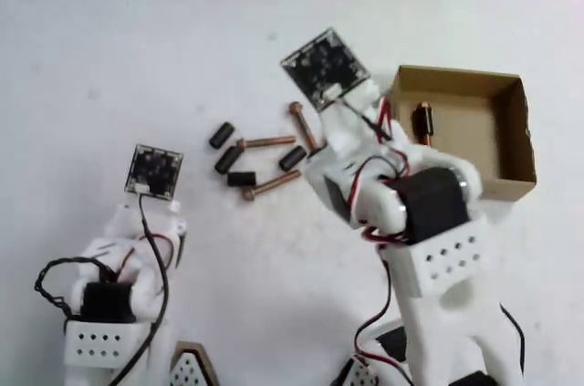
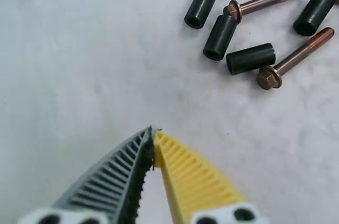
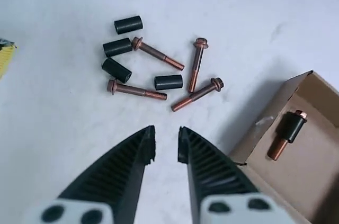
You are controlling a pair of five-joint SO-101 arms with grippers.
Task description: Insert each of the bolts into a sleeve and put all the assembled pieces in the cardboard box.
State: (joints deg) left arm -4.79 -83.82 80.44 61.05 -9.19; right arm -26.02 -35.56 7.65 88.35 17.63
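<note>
The right gripper (image 3: 166, 143), slightly parted, is held beside the cardboard box (image 3: 323, 176); the left gripper (image 2: 153, 132), tips together, farther off. One assembled piece (image 3: 287, 133) is inside. A nearby bolt (image 3: 197, 92) should be grasped mid-shank, aligned with a sleeve (image 3: 168, 82).

Loose bolts (image 1: 267, 141) and sleeves (image 1: 222, 136) lay tightly bunched, several touching, with little room between them. Bare table (image 1: 109, 57) lay open from the bunch's nine round to twelve o'clock. At its three o'clock the right arm (image 1: 429, 203) and the cardboard box (image 1: 456, 80) crowded the way in.
</note>
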